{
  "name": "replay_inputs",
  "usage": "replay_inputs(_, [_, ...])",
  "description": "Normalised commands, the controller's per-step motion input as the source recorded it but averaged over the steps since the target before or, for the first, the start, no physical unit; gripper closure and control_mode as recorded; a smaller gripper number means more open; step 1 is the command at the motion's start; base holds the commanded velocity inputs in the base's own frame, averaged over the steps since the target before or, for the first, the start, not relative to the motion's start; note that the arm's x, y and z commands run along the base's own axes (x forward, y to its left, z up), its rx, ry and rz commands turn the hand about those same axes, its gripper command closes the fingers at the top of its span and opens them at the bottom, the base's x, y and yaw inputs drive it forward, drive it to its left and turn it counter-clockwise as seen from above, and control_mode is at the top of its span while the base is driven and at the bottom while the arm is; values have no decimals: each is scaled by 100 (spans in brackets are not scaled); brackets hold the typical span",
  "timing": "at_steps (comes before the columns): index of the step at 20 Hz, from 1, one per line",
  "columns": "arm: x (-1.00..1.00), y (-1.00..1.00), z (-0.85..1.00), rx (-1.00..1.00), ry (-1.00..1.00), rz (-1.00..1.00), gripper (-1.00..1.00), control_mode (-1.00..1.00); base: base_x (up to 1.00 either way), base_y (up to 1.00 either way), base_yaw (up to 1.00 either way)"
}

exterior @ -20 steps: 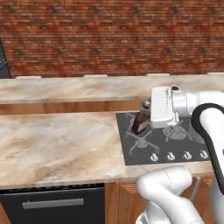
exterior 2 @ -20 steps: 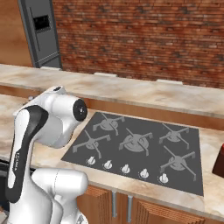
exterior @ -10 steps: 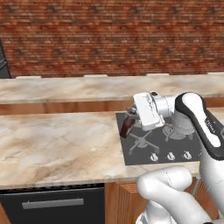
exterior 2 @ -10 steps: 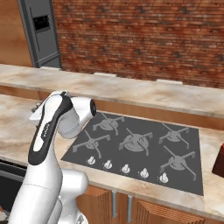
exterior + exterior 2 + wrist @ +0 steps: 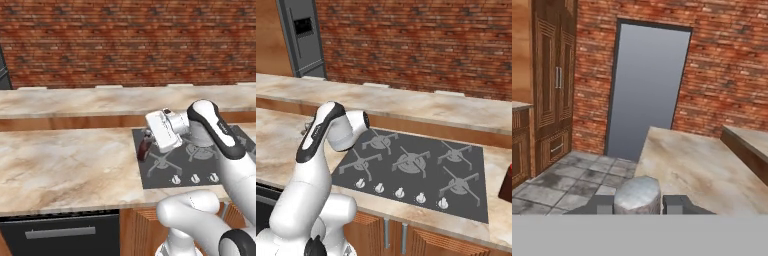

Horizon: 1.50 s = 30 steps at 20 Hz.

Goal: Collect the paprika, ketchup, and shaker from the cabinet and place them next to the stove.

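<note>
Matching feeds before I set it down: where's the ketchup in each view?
Left base: ketchup in the end effector, at the stove's left edge.
Right base: hidden behind the arm.
Hand: ketchup bottom centre, cap toward the camera, between the fingertips.
Shared landmark: the marble counter.

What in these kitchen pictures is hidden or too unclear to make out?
- Ketchup bottle, left base view: the white tool covers its upper part, so the label can't be read.
- Hand view: only the bottle's grey cap shows between the fingers; the body is cut off below.
- Dark red thing, right base view: cut by the right edge, unidentifiable.
- Stove knobs: too small to read.
</note>
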Motion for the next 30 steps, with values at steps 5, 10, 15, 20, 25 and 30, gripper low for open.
replay_inputs(5, [18, 11, -41, -7, -1, 1, 100, -100, 0, 0, 0])
replay_inputs(10, [27, 8, -35, 0, -1, 5, 100, -100, 0, 0, 0])
replay_inputs(15, [31, 2, -30, 3, -3, 6, 100, -100, 0, 0, 0])
replay_inputs(20, [32, 6, -30, 0, -1, 5, 100, -100, 0, 0, 0])
replay_inputs(25, [32, 10, -31, 0, 0, 5, 100, -100, 0, 0, 0])
replay_inputs(30, [31, 6, -28, 0, 0, 6, 100, -100, 0, 0, 0])
